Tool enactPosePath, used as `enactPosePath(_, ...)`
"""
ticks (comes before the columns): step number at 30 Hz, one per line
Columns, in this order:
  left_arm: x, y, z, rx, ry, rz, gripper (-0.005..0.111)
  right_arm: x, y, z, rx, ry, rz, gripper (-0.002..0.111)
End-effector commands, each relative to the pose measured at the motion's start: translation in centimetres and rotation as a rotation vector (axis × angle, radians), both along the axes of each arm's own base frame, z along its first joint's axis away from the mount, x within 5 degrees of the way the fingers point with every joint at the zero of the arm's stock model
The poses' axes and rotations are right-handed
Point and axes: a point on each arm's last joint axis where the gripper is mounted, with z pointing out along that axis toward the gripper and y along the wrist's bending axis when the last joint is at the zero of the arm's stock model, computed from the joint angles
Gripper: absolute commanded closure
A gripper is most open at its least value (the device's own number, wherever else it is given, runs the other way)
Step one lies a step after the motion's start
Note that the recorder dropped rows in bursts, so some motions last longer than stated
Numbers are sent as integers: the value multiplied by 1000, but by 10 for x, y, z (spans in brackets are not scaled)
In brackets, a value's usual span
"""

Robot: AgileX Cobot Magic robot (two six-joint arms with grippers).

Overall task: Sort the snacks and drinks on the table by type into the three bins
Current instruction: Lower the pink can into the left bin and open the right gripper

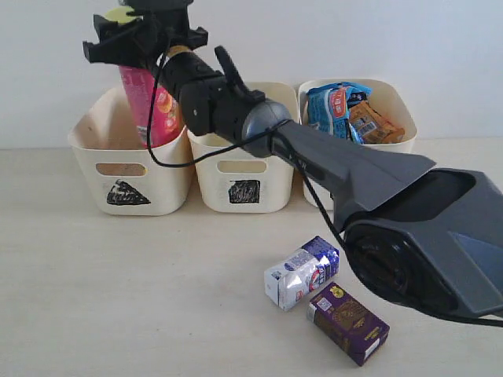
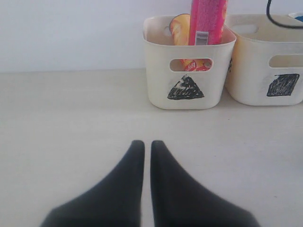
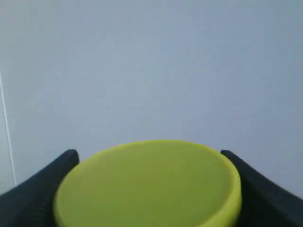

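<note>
The pink canister (image 1: 149, 106) (image 2: 208, 19) stands tilted in the triangle bin (image 1: 94, 141) (image 2: 156, 80), beside the yellow canister (image 2: 180, 28). My right gripper (image 1: 130, 39) (image 3: 149, 161) is at the pink canister's top, one finger on each side of the yellow lid (image 3: 147, 184). I cannot see whether the fingers press on the lid. The blue bag (image 1: 326, 106) and orange bag (image 1: 373, 122) are in the right bin (image 1: 393, 90). A white and blue carton (image 1: 299, 275) and a purple carton (image 1: 347, 322) lie on the table (image 1: 118, 298). My left gripper (image 2: 147, 144) is shut and holds nothing.
The square bin (image 1: 236, 188) (image 2: 251, 80) stands between the other two. The right arm (image 1: 354, 173) reaches from the right, across the square bin and the right bin. A black cable (image 1: 157, 149) hangs by the triangle bin. A pale wall stands behind the bins.
</note>
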Motion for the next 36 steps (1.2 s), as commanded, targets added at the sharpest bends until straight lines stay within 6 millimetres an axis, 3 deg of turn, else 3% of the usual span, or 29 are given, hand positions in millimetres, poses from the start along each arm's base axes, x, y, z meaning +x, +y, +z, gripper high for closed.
enactPosePath(1,0,0,1,-12,-10,4,103,-4,-5,23,55,7,12,39)
enactPosePath(15,0,0,1,-12,-10,4,103,-3,-3,16,-52,12,3,39)
enactPosePath(21,0,0,1,-12,-10,4,103,-4,0,-3,-199,184,40,40)
enactPosePath(23,0,0,1,-12,-10,4,103,-4,1,-10,-257,239,52,48)
enactPosePath(26,0,0,1,-12,-10,4,103,-10,-1,-11,-359,319,75,70)
enactPosePath(27,0,0,1,-12,-10,4,103,-15,-4,-6,-434,372,94,92)
enactPosePath(29,0,0,1,-12,-10,4,103,-24,-9,4,-538,408,119,108)
enactPosePath(36,0,0,1,-12,-10,4,103,-44,-19,24,-707,486,124,109)
